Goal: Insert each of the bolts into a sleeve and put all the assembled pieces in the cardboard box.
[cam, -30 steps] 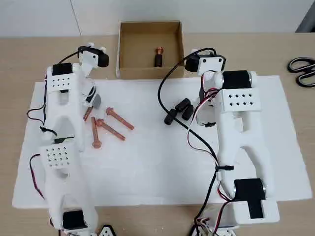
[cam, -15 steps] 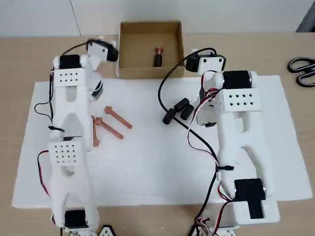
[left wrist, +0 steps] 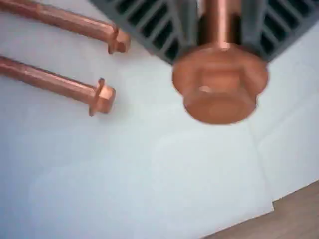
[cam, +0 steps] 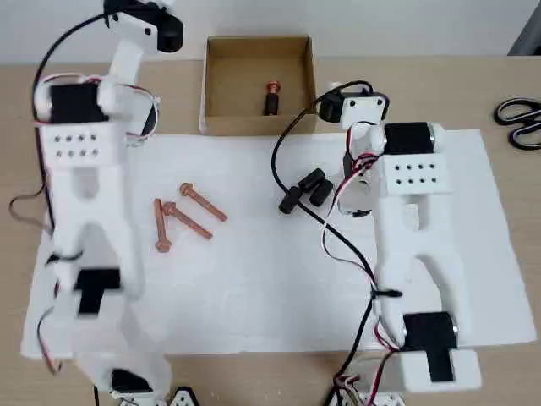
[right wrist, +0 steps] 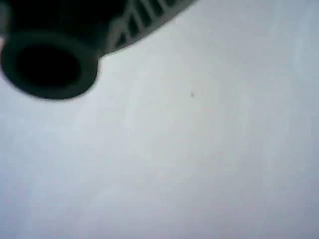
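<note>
You are at what looks like a small robotics lab or maker's workshop: a pale wooden worktop (cam: 507, 76) against a plain white wall (cam: 406, 21), a white sheet (cam: 254, 288) laid over it, two white plastic robot arms (cam: 80, 186) with loose wires (cam: 287, 127) trailing, and scissors (cam: 517, 112) lying near the worktop's edge.

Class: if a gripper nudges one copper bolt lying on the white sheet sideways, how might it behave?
The bolt has a round shaft, so it probably rolls; its wider head would likely curve the path. It looks rigid, unlikely to bend.
</note>
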Action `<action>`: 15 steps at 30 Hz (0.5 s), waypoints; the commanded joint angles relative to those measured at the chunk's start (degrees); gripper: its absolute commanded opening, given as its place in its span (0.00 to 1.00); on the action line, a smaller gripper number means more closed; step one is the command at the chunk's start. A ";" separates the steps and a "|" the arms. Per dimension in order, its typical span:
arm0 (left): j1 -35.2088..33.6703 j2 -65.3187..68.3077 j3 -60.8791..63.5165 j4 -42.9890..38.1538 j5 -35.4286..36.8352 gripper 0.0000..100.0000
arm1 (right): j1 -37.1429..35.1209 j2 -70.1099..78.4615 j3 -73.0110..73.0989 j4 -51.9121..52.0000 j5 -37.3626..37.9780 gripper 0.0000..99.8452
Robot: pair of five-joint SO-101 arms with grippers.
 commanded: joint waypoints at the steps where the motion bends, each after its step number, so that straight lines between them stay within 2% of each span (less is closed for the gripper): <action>1: 2.11 -16.26 7.34 1.05 0.53 0.00 | -2.24 -7.43 -0.18 -0.48 -0.09 0.00; 8: 2.46 -32.09 22.02 0.97 0.97 0.00 | -7.78 -16.13 0.44 -0.31 -0.09 0.00; 13: 0.00 -43.34 27.38 0.97 5.98 0.00 | -11.03 -23.16 1.23 -0.48 -0.26 0.00; 15: -1.14 -48.18 29.67 0.97 10.81 0.00 | -11.74 -25.36 1.23 -0.48 -0.35 0.00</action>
